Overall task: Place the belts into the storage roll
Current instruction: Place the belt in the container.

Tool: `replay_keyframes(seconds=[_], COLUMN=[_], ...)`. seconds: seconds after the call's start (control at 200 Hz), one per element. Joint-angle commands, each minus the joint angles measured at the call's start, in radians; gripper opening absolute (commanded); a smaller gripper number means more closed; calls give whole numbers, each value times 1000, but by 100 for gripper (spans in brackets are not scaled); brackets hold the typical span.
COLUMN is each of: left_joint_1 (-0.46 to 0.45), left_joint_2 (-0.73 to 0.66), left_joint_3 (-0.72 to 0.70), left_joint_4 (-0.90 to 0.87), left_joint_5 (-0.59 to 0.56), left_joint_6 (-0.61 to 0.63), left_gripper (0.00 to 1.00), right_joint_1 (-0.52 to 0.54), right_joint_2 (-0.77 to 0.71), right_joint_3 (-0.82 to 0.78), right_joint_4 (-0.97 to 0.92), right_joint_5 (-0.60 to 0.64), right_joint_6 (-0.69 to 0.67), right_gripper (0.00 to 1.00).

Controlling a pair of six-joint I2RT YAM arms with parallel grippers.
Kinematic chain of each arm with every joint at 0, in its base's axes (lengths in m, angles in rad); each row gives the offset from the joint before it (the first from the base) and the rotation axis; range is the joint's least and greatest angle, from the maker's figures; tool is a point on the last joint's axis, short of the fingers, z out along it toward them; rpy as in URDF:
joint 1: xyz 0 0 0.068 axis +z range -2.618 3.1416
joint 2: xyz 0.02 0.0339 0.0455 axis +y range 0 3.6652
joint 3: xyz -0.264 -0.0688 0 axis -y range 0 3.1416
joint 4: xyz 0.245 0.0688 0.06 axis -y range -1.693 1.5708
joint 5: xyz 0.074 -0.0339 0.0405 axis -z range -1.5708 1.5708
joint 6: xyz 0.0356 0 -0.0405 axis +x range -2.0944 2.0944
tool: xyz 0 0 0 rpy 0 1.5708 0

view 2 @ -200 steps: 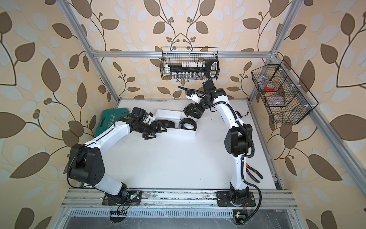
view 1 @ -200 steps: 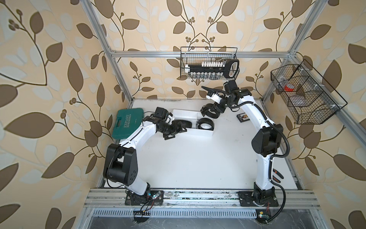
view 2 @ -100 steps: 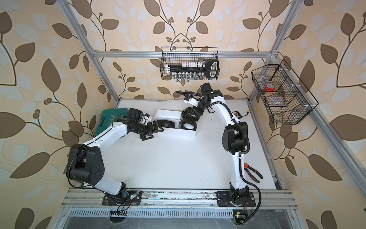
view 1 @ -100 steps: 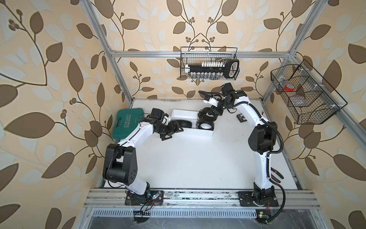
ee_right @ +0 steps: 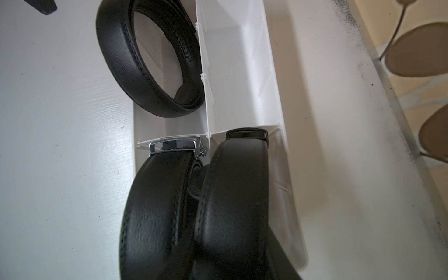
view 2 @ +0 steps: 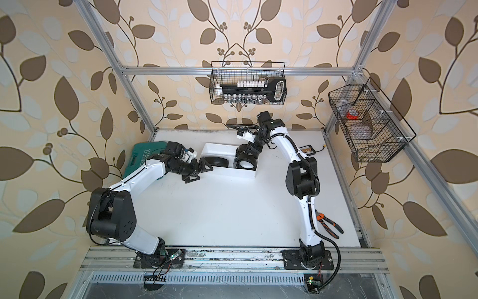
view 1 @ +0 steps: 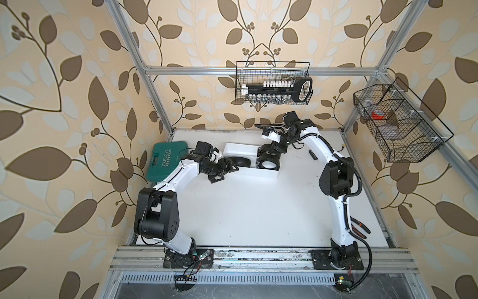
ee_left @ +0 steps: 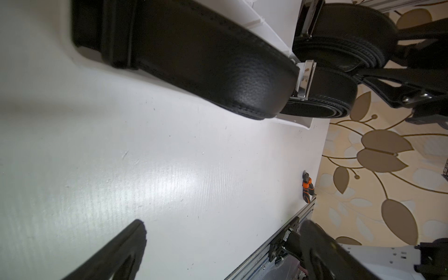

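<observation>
— Fingers of the left gripper (view 1: 224, 172) were spread wide at the storage roll's (view 1: 258, 174) near-left rim; bare surface (view 1: 245, 212) lay open on the near side.
— Belts?
— Three, all coiled. A loose coil (ee_right: 121, 55) lapped that near-left rim; a silver-buckled belt (ee_right: 155, 206) sat in the near-right compartment. Fingers of the right gripper (view 1: 271, 152) were clamped on the third belt (ee_right: 232, 194) at the far-right compartment.

Three coiled black belts (view 1: 241, 162) at the white divided tray (ee_right: 242, 72).
One coil (ee_right: 145, 68) leaned over its front wall; the silver-buckled belt (ee_right: 155, 213) and the dark-buckled belt (ee_right: 232, 194) stood on edge, side by side.
</observation>
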Motion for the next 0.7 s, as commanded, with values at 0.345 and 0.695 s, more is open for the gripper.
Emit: replay_keyframes(seconds=[0.345,0.695], left_joint_1=[22,26], left_joint_2=[12,17], left_joint_3=[-18,-20], left_joint_4=[18,25], left_joint_5=[54,69], left_joint_6=[2,-1], left_gripper=[99,99], right_joint_1=[8,-4], right_joint_2=[29,19], right_joint_3=[-62,-115], right_joint_4=[34,127], right_joint_5=[-60,-18], right_joint_6=[-35,-43], right_gripper=[19,22])
